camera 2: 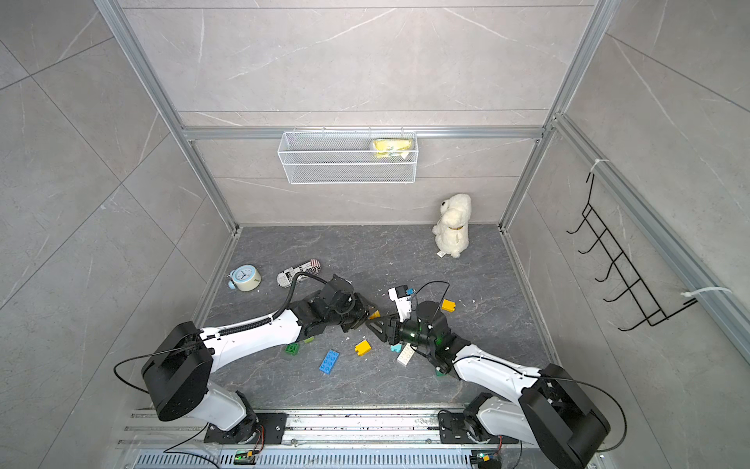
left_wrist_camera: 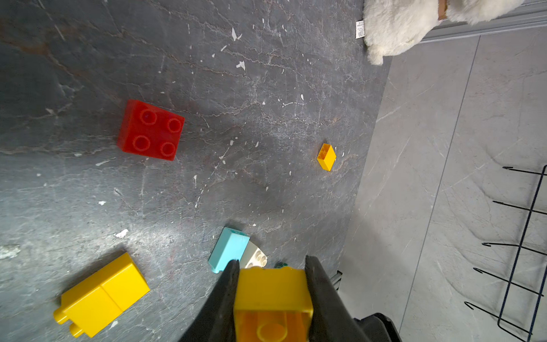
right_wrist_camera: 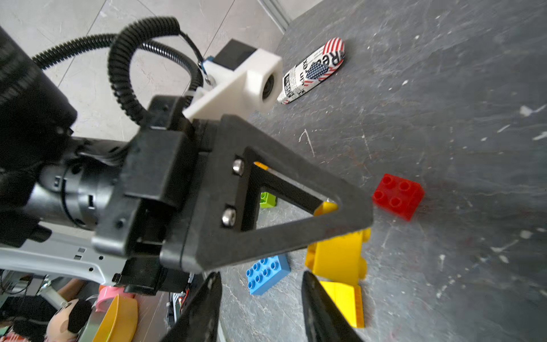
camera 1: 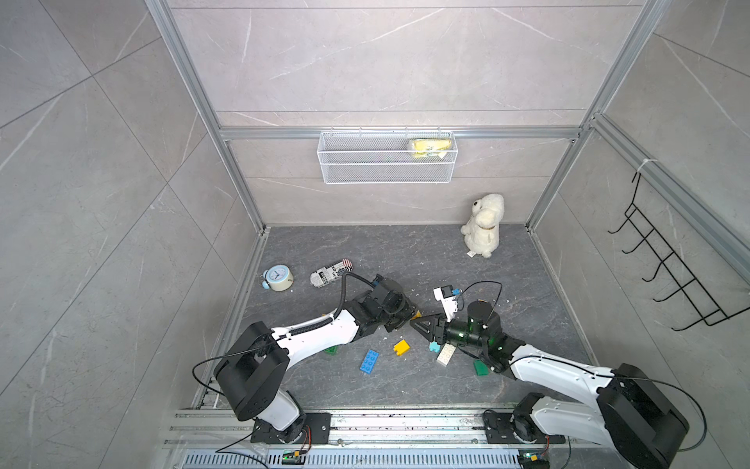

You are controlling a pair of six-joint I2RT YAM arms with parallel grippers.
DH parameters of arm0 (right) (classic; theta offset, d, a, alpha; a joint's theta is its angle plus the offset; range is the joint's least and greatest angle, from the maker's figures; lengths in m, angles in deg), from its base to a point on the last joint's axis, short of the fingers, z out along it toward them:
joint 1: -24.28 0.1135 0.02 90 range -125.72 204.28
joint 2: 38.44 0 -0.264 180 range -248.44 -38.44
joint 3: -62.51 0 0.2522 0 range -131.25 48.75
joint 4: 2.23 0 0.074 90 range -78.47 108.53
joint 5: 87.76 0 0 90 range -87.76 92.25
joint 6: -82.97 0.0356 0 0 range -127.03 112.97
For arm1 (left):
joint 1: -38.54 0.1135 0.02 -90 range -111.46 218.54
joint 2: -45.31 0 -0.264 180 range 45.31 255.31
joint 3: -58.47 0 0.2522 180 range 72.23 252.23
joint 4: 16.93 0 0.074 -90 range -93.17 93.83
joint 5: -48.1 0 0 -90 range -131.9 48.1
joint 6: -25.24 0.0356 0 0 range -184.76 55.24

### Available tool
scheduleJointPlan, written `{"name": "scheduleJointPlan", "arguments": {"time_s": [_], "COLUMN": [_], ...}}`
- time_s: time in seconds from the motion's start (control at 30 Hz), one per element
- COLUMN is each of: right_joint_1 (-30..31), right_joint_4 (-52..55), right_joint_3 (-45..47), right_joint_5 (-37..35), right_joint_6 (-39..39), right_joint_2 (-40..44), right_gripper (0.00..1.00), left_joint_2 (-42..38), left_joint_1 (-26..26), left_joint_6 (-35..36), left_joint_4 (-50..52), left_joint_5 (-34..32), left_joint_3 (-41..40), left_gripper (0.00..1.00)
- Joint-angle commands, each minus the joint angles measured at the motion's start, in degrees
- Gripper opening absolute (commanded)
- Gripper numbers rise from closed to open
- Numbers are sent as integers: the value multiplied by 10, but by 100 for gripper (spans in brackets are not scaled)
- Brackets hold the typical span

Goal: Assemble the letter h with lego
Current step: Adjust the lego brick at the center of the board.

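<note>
No h yet — left gripper [left_wrist_camera: 272, 261] clamps a yellow brick [left_wrist_camera: 272, 290], right gripper [right_wrist_camera: 261, 275] gapes empty; other bricks [camera 1: 369, 361] loose, lower centre.

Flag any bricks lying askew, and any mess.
The loose yellow brick lies on its side, studs pointing sideways, while the red brick sits studs-up. White flecks litter the table.

Left arm [camera 1: 316, 335] low, stretched to centre | left gripper [left_wrist_camera: 272, 262] clamped tight on yellow brick [left_wrist_camera: 272, 290] | right arm [camera 1: 556, 367] stretched in, facing it | right gripper [right_wrist_camera: 261, 274] fingers [right_wrist_camera: 204, 305] parted, tips just beside left's | both wrists held low
</note>
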Motion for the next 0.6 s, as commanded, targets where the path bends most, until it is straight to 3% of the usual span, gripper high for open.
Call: {"name": "scheduleJointPlan", "arguments": {"time_s": [0.0, 0.57], "right_joint_1": [-5, -5], "right_joint_4": [39, 78], "right_joint_3": [9, 3], "right_joint_5": [-63, -124], "right_joint_6": [-24, -25], "right_joint_2": [19, 16], "right_gripper": [47, 41], "left_joint_2": [-13, 7], "left_joint_1": [-8, -34], "left_joint_6": [-11, -22], "left_joint_4": [-16, -56], "left_joint_5": [22, 36], "left_joint_3": [-1, 24], "left_gripper": [28, 28]}}
